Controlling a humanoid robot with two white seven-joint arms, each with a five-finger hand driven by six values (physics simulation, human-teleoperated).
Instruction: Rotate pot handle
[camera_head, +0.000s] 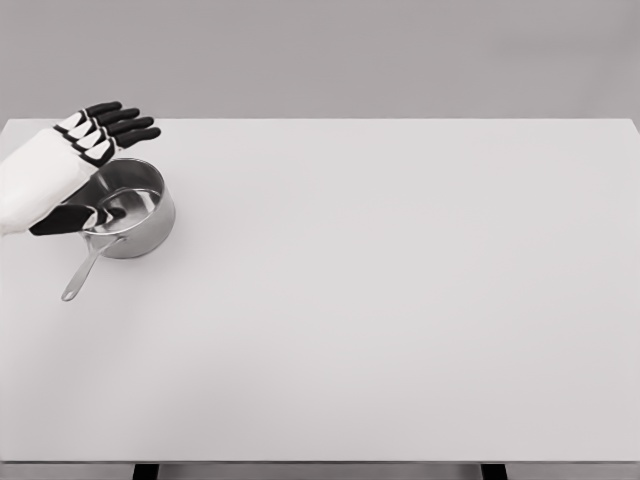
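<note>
A small shiny steel pot (128, 208) stands at the left of the white table (380, 300). Its long handle (82, 272) points toward the front left. My left hand (88, 155) comes in from the left edge and hovers over the pot's far left rim. Its black fingers (118, 125) are stretched out toward the back right, and its thumb (62, 220) lies low over the pot's left rim near the handle's root. The hand holds nothing. The pot's left wall is partly hidden by the hand.
The table's far edge runs behind the hand, against a plain grey wall. Two dark table legs (145, 470) show below the front edge.
</note>
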